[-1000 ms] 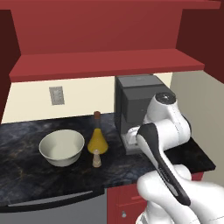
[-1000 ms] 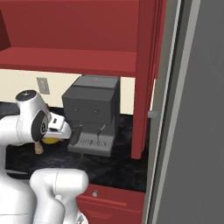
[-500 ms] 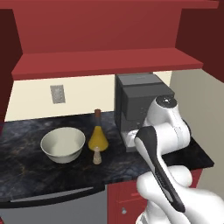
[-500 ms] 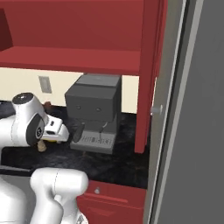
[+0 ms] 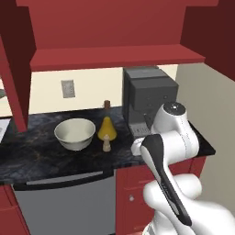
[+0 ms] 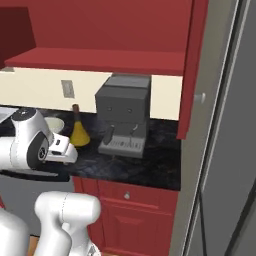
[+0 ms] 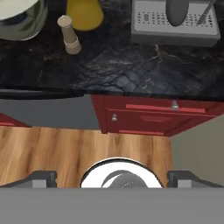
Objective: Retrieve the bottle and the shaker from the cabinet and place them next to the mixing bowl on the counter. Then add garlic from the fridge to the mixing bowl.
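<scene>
The cream mixing bowl (image 5: 75, 133) sits on the black counter (image 5: 32, 160). Just to its right stands the amber bottle (image 5: 107, 126), with the small shaker (image 5: 107, 143) in front of it. The hand view looks down on the shaker (image 7: 70, 35), the bottle (image 7: 84, 15) and the bowl's rim (image 7: 19, 17) from off the counter's front edge. My gripper (image 7: 113, 179) hangs open over the wooden floor, holding nothing. The red cabinet (image 5: 114, 57) shelf runs above the counter. The grey fridge (image 6: 220, 165) stands at the right, shut, so the garlic is hidden.
A dark grey coffee machine (image 5: 149, 98) stands on the counter right of the bottle, its drip tray (image 7: 175, 22) close to the front edge. Red drawers (image 7: 162, 116) and a grey dishwasher front (image 5: 64, 202) lie below the counter.
The whole picture has shifted slightly up and right in both base views, so the base has moved. Bowl, bottle and shaker stay put on the counter. The gripper stays open.
</scene>
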Motion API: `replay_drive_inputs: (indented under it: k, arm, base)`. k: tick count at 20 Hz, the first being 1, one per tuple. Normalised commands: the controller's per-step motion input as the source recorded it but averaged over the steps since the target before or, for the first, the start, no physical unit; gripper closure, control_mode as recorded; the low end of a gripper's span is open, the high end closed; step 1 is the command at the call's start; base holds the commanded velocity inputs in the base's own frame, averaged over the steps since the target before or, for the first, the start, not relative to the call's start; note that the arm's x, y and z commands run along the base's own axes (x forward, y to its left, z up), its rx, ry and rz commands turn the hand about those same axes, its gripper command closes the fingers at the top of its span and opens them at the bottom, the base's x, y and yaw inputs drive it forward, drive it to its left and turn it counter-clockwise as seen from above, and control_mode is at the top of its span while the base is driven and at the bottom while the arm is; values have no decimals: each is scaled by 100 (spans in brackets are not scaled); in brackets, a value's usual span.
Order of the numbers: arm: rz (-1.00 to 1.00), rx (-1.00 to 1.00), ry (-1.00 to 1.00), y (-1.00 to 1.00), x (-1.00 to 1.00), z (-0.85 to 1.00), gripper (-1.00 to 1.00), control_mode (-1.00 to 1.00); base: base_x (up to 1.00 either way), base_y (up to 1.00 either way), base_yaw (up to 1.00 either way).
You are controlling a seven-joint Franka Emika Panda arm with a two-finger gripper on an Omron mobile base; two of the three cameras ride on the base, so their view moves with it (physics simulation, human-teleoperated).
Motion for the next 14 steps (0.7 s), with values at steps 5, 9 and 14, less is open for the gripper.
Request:
replay_drive_inputs:
  k: [5,9,14]
  arm:
    - [0,0,0,0,0,0,-100,100]
    - [0,0,0,0,0,0,-100,100]
    - [0,0,0,0,0,0,-100,100]
  base:
    - [-44,48,20]
    - [-33,30,57]
    - [-59,26,68]
